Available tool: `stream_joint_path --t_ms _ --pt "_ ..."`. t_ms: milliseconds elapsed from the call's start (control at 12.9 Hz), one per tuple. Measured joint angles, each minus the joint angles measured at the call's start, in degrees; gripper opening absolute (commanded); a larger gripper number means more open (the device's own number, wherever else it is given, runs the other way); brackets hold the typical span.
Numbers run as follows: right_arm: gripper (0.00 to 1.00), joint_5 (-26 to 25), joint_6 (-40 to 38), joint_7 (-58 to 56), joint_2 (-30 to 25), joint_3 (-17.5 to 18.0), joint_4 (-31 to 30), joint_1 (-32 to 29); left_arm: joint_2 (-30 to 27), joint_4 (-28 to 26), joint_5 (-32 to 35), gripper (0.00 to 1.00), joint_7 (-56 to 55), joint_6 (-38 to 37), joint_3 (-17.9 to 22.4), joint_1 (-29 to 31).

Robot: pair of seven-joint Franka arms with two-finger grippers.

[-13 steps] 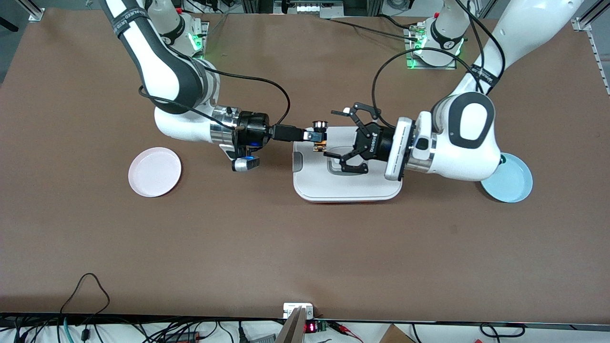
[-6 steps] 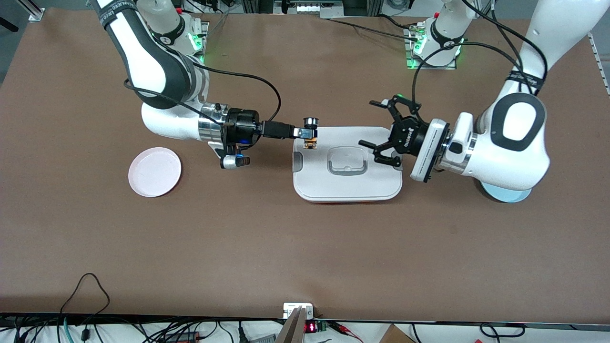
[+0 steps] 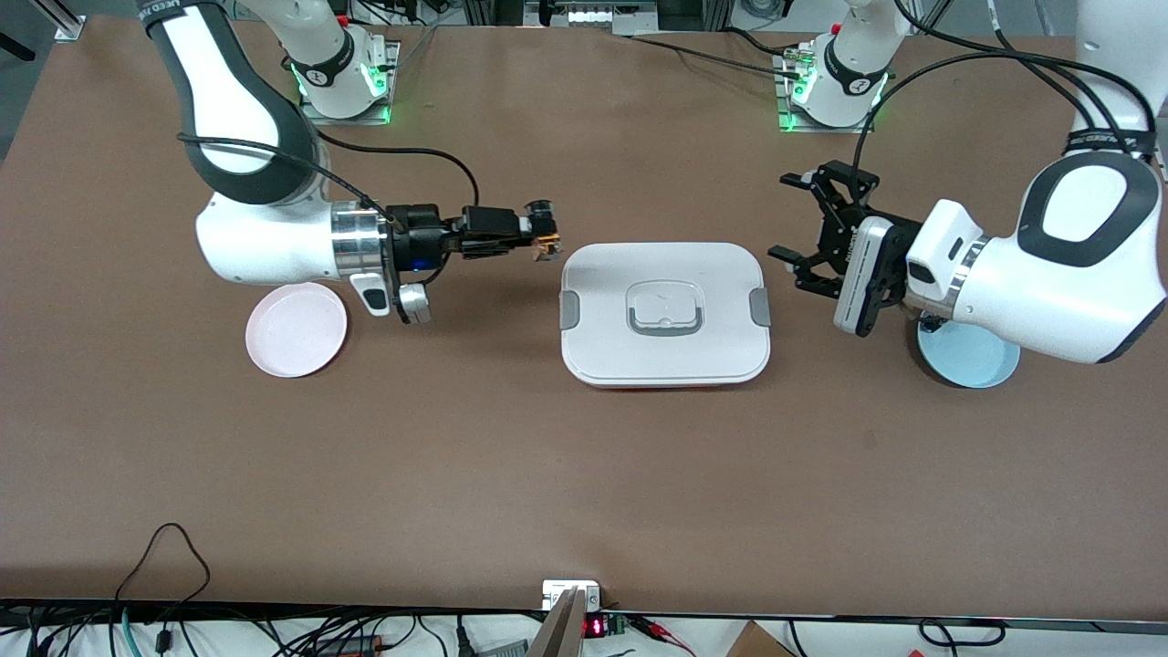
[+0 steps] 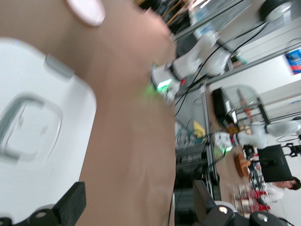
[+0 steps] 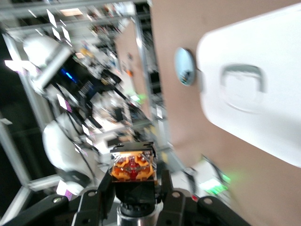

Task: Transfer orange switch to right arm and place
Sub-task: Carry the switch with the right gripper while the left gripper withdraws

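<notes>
The orange switch point(image 3: 547, 243) is a tiny part with an orange and tan body, clamped in my right gripper point(image 3: 538, 234), which is shut on it. They hang over bare table just off the white container's point(image 3: 664, 356) edge, toward the right arm's end. In the right wrist view the orange switch point(image 5: 133, 167) sits between the black fingers point(image 5: 104, 190) of the right gripper point(image 5: 135, 184). My left gripper point(image 3: 782, 217) is open and holds nothing, over the table beside the container toward the left arm's end. In the left wrist view the left gripper point(image 4: 138, 207) has only table between its pads.
The white lidded container point(image 4: 28, 155) with a grey handle and side clips stands mid-table. A pink plate point(image 3: 297, 328) lies below the right arm's wrist. A light blue plate point(image 3: 967, 358) lies partly under the left arm. Cables run along the table's front edge.
The two grippers have drawn apart. The right gripper carried the switch off the container toward the right arm's end. The left gripper, open, pulled back past the container's edge toward the blue plate.
</notes>
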Motion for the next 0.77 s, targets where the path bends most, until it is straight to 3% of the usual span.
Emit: stream_joint_path --t_ms 232,541,772 --pt "0.21 -13.31 -4.14 -3.37 -1.25 0.0 0.18 -2.39 -0.17 0.76 11.49 1.0 -7.65 -1.83 -0.21 -0.05" --pt "0.21 -35.77 -7.74 -15.46 -2.14 -0.02 0.22 -3.91 -2.02 1.06 26.57 1.0 -22.09 -1.88 -0.92 -0.66" --pt "0.21 -56.65 -8.21 -27.69 -2.11 -0.07 0.16 -5.35 -3.77 1.27 36.06 1.0 -30.91 -1.34 -0.93 -0.69"
